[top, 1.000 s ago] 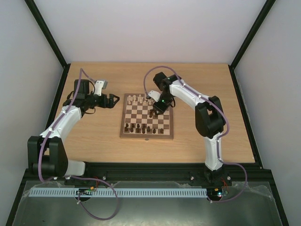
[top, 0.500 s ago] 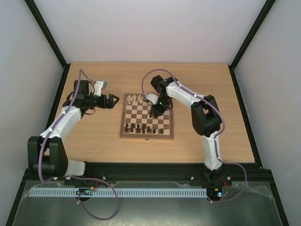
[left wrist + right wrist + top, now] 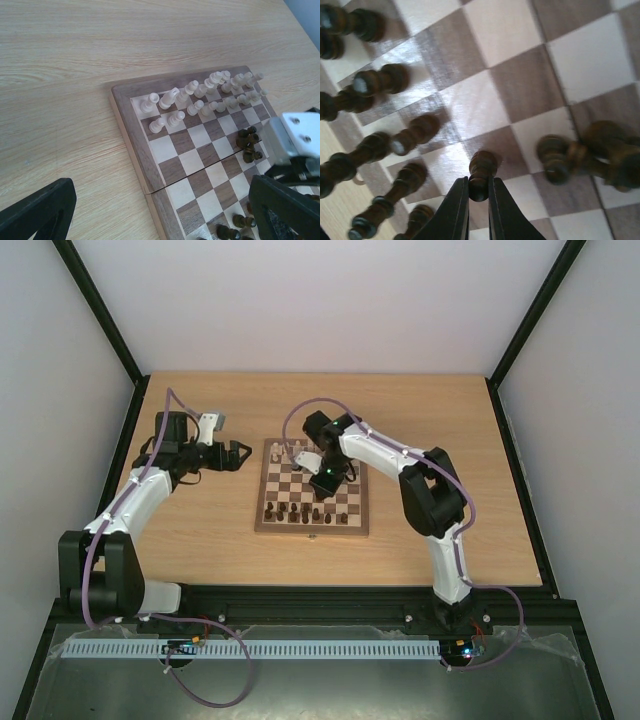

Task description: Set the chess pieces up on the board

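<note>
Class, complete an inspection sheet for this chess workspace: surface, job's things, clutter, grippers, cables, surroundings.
Surface: wooden table.
Job's things: board mid-table; cream pieces in its far rows; dark pieces nearer, not all in rows.
Clutter: nothing seen.
Grippers: left gripper open beside the board; right gripper shut on a dark piece.
Cables: purple cables along both arms.
Surroundings: white walls, black frame.

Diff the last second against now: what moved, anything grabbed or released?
The right gripper swung left over the board, from the right-hand squares toward the middle, and closed on a dark piece; whether the piece has left its square cannot be told. Unchanged: the left gripper sits open off the board's left side, and the cream pieces remain on the far rows.
</note>
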Available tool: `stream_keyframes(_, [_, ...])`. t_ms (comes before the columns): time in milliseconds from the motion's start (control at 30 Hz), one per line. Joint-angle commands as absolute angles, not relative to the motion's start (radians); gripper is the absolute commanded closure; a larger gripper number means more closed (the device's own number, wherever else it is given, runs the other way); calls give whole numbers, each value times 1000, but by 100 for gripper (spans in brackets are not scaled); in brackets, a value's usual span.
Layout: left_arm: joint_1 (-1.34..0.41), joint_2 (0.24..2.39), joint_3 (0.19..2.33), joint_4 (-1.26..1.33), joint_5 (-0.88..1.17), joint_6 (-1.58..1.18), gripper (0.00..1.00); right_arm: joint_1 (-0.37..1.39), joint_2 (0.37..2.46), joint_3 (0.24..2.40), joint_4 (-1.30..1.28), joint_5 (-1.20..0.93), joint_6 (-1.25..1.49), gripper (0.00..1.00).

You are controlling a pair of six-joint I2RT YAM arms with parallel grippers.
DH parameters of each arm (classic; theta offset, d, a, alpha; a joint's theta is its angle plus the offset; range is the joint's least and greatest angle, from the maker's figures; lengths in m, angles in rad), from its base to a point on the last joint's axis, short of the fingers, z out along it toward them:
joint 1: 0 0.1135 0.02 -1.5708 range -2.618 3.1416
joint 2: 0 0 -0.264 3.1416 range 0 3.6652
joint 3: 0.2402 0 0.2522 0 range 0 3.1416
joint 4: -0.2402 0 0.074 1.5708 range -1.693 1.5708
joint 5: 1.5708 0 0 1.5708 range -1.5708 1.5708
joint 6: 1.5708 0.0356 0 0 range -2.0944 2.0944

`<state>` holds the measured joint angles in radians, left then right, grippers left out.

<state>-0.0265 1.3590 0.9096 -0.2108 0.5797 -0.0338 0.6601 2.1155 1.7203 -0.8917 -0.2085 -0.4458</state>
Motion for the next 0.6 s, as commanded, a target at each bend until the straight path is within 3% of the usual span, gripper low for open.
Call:
stream_keyframes(0, [-18,1335,889,-183,594,-44,3,708,2066,1681,-928,-184,-482,98])
stream_keyframes(567, [-15,1339,879,-162,600,-54,3,724,2061,1678,-964,-149,-514,97])
